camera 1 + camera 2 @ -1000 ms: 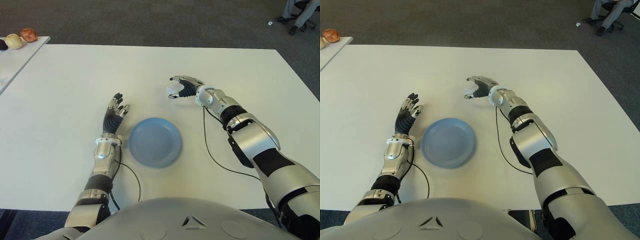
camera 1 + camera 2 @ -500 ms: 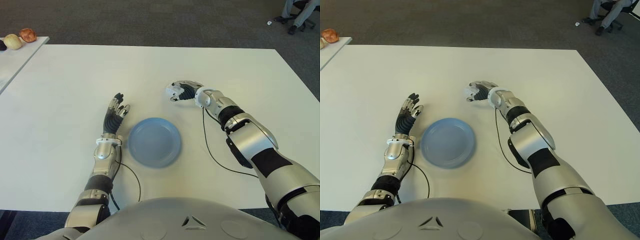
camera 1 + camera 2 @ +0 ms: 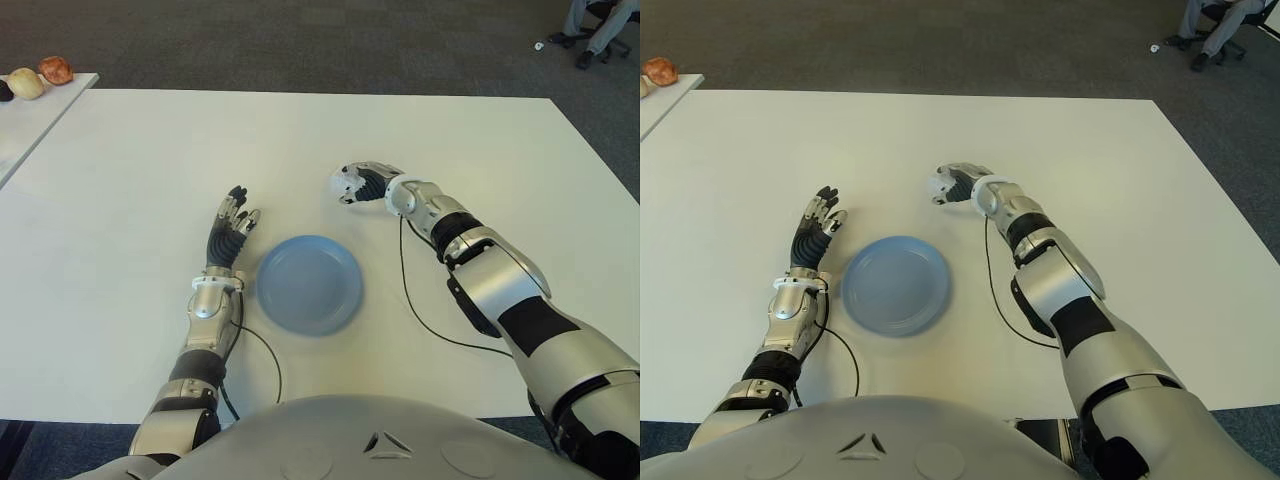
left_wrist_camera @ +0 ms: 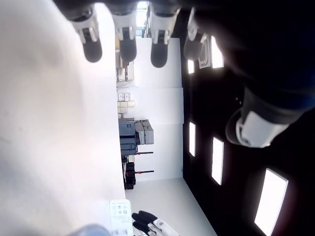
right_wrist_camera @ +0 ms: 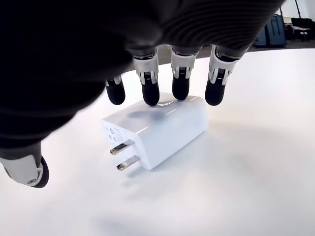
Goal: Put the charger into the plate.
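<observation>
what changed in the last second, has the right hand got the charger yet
The right hand has come down from above the table onto the white charger; its fingertips now reach the charger's top, thumb still apart, so no closed grasp yet. The charger still lies on the table. The blue plate and the open left hand beside it have not moved.

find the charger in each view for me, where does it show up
Left eye view: the white charger shows under the right hand, beyond the blue plate.
Right eye view: same spot, charger under the fingertips, beyond the plate.
Left wrist view: charger small at the bottom edge, beside the right hand's fingers.
Right wrist view: charger fills the middle, lying on the white table, prongs bare, fingertips on its top.
Shared landmark: the right hand.
</observation>
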You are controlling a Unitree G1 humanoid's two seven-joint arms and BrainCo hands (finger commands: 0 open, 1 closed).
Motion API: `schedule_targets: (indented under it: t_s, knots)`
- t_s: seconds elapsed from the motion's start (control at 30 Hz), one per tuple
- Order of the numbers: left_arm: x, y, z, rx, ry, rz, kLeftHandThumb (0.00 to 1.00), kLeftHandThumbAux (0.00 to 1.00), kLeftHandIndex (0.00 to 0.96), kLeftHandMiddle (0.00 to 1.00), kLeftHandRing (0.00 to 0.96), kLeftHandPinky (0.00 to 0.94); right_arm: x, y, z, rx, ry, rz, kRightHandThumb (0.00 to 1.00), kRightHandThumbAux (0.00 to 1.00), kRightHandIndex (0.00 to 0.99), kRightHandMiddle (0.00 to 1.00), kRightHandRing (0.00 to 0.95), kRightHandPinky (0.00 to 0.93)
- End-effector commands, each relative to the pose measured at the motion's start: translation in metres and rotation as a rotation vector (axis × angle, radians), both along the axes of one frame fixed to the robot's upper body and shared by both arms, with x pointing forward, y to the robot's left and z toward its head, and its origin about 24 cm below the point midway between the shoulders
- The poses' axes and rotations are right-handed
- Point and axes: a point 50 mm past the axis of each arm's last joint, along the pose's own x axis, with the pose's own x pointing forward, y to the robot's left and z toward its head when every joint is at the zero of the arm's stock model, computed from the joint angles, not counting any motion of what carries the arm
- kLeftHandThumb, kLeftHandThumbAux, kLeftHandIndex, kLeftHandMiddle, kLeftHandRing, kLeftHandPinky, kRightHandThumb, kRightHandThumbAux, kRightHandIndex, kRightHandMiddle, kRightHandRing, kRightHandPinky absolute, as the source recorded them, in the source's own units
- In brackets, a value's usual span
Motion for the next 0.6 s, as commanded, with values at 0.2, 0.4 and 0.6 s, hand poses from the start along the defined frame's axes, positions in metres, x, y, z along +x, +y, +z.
schedule_targets:
  t_s: [0.2, 0.4, 0.6]
  knots:
    - [-0.036, -0.007, -0.039, -0.04, 0.219, -0.013, 0.0, 0.537, 0.066, 0.092, 0.071, 0.056, -0.012, -0.003, -0.024, 0.0, 0.126, -0.048, 0.0, 0.461, 0.0, 0.0, 0.0, 0.0]
    - [-0.036, -0.007, -0.039, -0.046, 0.215, -0.012, 0.0, 0.55, 0.071, 0.096, 0.075, 0.069, -0.016, -0.012, -0.031, 0.001, 0.185, -0.082, 0.0, 0.45, 0.0, 0.0, 0.0, 0.0]
    - [-0.036, -0.008, -0.039, -0.048, 0.216, -0.013, 0.0, 0.56, 0.074, 0.095, 0.076, 0.066, -0.019, -0.027, -0.036, -0.029, 0.211, -0.083, 0.0, 0.447, 0.0, 0.0, 0.0, 0.0]
